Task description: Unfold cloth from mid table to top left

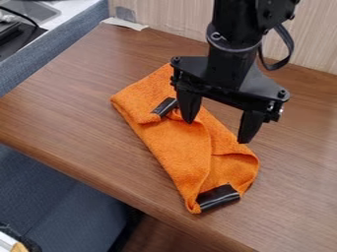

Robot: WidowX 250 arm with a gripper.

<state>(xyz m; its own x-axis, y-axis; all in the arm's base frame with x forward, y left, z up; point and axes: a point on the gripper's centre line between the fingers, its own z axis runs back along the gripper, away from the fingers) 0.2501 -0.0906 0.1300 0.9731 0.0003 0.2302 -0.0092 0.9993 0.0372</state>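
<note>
Orange cloth (178,147) lies folded on table (72,93) | gripper (217,132) wide, empty | unfolding toward top left remains

Robot arm (233,39) partly beyond top edge

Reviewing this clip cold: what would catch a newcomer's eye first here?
Most likely the bright orange cloth, folded slantwise on the middle of the brown table, with black patches at its near end and upper part. Next, the bulky black gripper hanging over its upper right side, fingers spread apart.
</note>
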